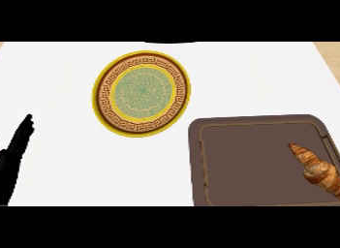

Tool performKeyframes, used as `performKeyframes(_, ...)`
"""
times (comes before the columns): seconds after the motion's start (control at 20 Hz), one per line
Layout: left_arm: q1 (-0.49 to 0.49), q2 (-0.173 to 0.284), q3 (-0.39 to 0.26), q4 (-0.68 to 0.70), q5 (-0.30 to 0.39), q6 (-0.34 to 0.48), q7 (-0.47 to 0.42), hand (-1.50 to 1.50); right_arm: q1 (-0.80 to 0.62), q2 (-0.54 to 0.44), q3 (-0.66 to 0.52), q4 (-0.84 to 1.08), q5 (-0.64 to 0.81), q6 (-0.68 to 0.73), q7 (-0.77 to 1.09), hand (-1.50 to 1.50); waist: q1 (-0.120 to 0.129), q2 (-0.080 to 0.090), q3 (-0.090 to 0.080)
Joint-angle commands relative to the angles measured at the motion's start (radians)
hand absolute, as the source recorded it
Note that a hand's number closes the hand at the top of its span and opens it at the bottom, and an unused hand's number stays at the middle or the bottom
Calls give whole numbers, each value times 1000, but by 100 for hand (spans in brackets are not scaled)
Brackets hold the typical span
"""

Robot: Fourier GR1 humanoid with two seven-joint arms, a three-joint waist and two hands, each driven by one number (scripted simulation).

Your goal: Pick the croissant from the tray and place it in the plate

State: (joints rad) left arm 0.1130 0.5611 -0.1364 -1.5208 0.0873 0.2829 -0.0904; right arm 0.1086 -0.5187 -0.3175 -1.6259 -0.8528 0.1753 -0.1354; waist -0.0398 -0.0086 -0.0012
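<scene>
The golden-brown flaky croissant (319, 172) lay untouched on the brown square tray (201, 160), so the resting, open left robot hand (8, 157) held nothing, and a robot hand should grab its fat middle.

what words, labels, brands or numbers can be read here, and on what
None: nothing in the head view carries readable text.
The round yellow plate with a brown key-pattern band bears ornament only, no letters.
The brown rectangular tray, the golden croissant and the black left hand are unmarked.

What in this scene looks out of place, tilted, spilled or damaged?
Nothing stands out. The croissant lies whole in the brown tray, near its right side. The plate holds nothing. The left hand rests open at the left edge.
</scene>
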Motion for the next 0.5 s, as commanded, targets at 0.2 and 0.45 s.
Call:
performKeyframes(0.2, 28, -1, 39, 47, 16, -79, -84, 0, 270, -112, -199, -72, -114, 328, 21, -150, 21, 4, 2)
performKeyframes(0.45, -16, -30, 12, 38, -26, -43, -50, 0, 275, -257, -196, -95, 69, 394, 68, -150, 30, 8, 1)
